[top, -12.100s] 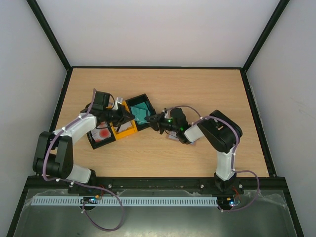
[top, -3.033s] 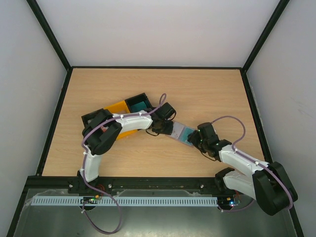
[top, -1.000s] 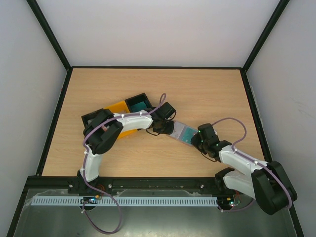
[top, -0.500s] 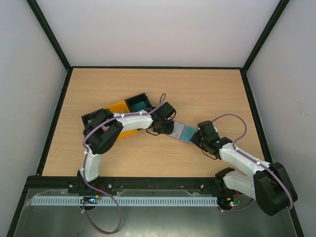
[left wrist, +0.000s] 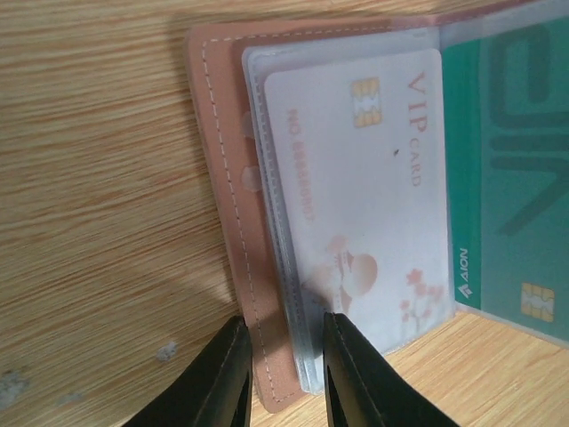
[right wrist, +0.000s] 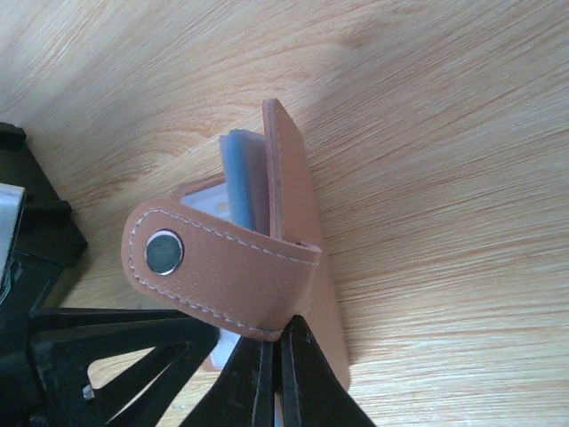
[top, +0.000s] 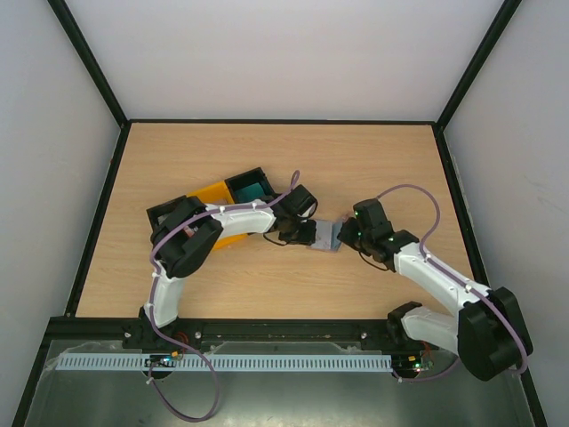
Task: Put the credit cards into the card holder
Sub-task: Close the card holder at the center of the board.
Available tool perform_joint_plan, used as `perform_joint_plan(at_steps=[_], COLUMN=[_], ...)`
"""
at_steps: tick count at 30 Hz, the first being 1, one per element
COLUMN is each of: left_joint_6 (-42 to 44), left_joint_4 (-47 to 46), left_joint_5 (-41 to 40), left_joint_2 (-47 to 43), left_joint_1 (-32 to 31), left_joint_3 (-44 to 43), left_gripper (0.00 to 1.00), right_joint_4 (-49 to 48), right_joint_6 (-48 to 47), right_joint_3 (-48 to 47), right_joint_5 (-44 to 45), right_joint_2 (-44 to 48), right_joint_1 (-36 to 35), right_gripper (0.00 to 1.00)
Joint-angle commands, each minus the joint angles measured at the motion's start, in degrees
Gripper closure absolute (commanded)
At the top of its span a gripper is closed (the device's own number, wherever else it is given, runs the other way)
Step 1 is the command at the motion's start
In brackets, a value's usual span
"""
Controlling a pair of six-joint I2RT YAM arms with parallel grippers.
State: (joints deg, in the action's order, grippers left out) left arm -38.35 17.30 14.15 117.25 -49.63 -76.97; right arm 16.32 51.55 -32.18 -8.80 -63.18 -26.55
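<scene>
- The card holder (top: 324, 237) lies on the wooden table (top: 373, 169), between the 2 arms' tips.
- The left gripper (left wrist: 284, 356) sits at the holder's near edge. Its 2 black fingers (left wrist: 218, 382) stand narrowly apart, 1 on each side of the brown cover and the clear sleeves, without clamping that edge.
- In the left wrist view, a pale pinkish card (left wrist: 356, 205) marked VIP lies inside the top sleeve, just beyond those fingers.
- A teal card (left wrist: 507, 160) lies in the sleeve beside the pale card, on the side away from the holder's stitched cover edge.
- The right gripper (right wrist: 277, 347) is at the opposite side of the holder, jaws pressed together.
- Its tips touch the lower edge of the holder's strap (right wrist: 222, 267). Whether they pinch the leather cannot be told.
- On this side the cover stands tilted up off the table. The strap curls over it, and its round metal snap (right wrist: 163, 252) is unfastened.
- A black tray (top: 264, 175) and a yellow tray (top: 212, 192) sit near the holder on the left arm's side, apart from it.
</scene>
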Motion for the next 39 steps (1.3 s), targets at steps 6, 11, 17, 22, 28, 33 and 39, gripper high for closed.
perform_joint_plan(at_steps=[6,11,17,22,28,33,39], left_joint_6=[-0.1,-0.6,-1.8,-2.6,-3.5,-4.5,-5.4], left_joint_4=[-1.0,-1.7,-2.0,-2.3,-2.9,-6.5,-10.5], left_joint_5=[3.9,3.8,1.7,-1.7,-3.7,-1.5,2.0], left_joint_2=[2.5,2.3,0.4,-7.1,-14.3,-17.1,-15.4], left_joint_1=[-0.6,-0.6,-0.4,0.1,0.5,0.4,0.0], left_joint_3=[0.7,0.9,2.2,9.5,15.4,15.4,11.9], left_gripper=[0.75,0.75,0.75,0.71,0.7,0.64,0.52], right_joint_4=[-6.2,-12.9,-17.5,-25.6,-25.6,-20.4,-13.3], right_joint_6=[-3.9,-3.2,-2.6,-1.4,-2.3,-3.6,-3.9], right_joint_3=[-0.8,0.7,1.9,4.2,3.2,1.4,1.2], right_joint_5=[-11.2,-17.1,-20.6,-22.8,-22.8,-21.1,-10.8], right_joint_2=[-6.3,-7.5,-11.6,-17.7,-19.0,-11.8,-1.1], right_joint_1=[-0.2,-0.3,-0.3,-0.3,-0.3,-0.3,-0.3], right_gripper=[0.98,0.93,0.83,0.8,0.8,0.72,0.67])
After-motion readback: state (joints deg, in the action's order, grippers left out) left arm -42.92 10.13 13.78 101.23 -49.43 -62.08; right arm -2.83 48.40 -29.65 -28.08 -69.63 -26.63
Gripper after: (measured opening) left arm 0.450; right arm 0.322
